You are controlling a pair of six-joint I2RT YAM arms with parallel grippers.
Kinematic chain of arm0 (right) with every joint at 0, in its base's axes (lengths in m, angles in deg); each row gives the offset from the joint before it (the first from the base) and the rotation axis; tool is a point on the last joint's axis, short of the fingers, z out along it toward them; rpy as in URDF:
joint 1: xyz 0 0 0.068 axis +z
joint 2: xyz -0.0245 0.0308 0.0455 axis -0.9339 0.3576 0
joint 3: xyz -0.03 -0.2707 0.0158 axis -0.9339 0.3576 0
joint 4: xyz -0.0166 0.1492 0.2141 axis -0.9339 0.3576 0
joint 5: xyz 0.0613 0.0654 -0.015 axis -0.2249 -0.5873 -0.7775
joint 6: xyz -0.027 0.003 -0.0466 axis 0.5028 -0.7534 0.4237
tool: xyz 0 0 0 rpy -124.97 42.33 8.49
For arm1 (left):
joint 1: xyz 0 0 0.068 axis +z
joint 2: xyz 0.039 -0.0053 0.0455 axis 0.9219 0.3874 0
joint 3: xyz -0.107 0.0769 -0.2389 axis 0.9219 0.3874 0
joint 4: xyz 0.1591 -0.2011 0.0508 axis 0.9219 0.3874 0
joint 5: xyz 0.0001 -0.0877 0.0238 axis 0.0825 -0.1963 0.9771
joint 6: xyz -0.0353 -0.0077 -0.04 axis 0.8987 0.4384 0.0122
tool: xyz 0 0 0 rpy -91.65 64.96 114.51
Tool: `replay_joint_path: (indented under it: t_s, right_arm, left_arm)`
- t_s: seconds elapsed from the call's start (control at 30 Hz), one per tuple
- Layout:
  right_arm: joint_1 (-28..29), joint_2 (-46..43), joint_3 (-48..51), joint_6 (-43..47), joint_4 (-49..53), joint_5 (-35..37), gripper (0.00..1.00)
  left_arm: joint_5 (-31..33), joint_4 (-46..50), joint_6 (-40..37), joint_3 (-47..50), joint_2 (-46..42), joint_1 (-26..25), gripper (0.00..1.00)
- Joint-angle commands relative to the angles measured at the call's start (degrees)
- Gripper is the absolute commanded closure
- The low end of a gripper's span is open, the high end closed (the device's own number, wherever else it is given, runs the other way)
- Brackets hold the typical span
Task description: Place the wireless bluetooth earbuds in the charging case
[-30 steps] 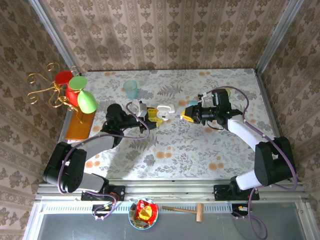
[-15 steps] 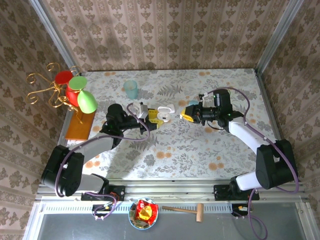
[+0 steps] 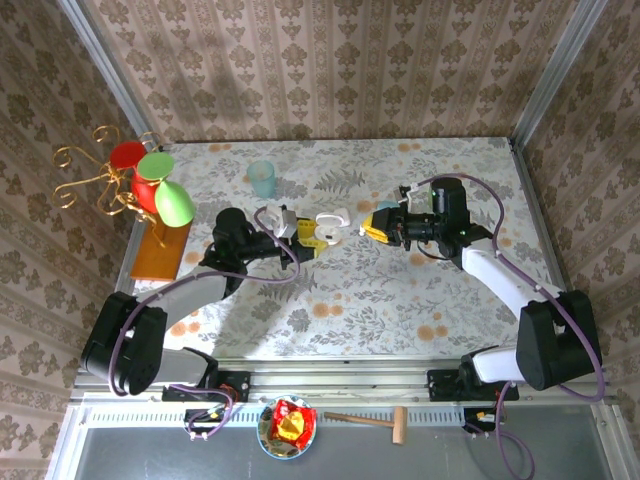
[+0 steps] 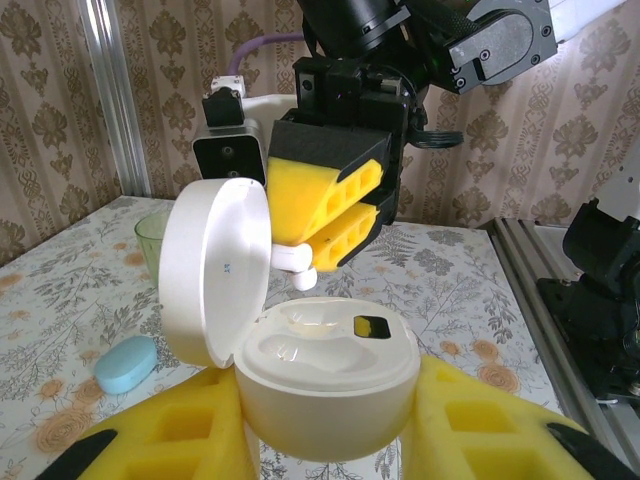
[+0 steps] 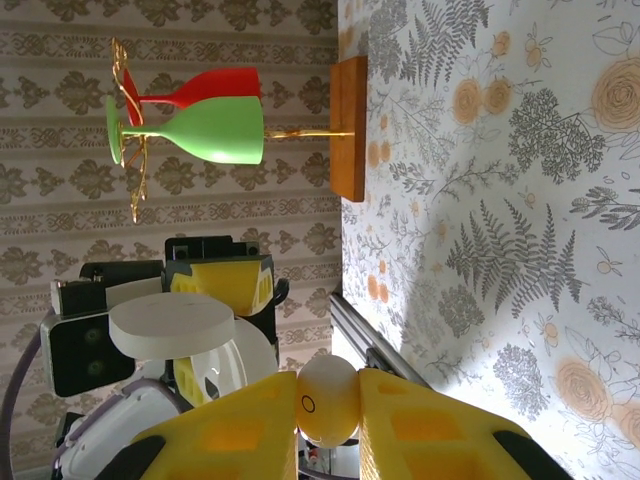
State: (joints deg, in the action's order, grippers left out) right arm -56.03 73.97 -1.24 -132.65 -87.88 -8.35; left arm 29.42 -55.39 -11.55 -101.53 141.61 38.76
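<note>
Rightward is how the right arm (image 3: 500, 272) is swinging its elbow since a second ago, while both wrists are barely shifting. Nearest, the left fingers (image 4: 150, 445) are clamping the white charging case (image 4: 330, 385), its lid (image 4: 215, 270) standing open at 9 o'clock. Just past the case's 12 o'clock rim, the right fingers (image 4: 335, 190) are pinching one white earbud (image 4: 296, 262). Seating it well is calling for easing it toward 6 o'clock over a well, matching the well's tilt, and releasing only once it is sitting flush. Farther off at 9 o'clock, a light blue pebble (image 4: 125, 363) is lying on the surface (image 4: 60, 275).
</note>
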Motion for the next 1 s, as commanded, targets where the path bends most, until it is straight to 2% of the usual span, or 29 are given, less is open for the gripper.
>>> replay_joint_path:
  t_s: [0.0,0.37,0.73,0.97]
  right_arm:
    - [-0.06,-1.67,0.15,0.39,-0.17,-2.09,0.81]
    - [2.07,-3.38,-3.26,4.14,3.84,-1.31,0.81]
    - [8.83,-3.43,-9.15,16.27,8.27,-2.42,0.8]
    - [9.59,-2.68,-10.45,19.9,10.4,-0.3,0.8]
  left_arm:
    - [0.58,0.37,-1.58,-1.61,-0.46,-0.47,0.71]
    - [1.73,1.89,-1.32,-3.41,1.75,-0.74,0.71]
    - [-1.78,0.29,0.49,-3.86,1.69,-0.99,0.71]
    - [-3.38,-2.8,2.85,-3.03,1.42,-1.0,0.71]
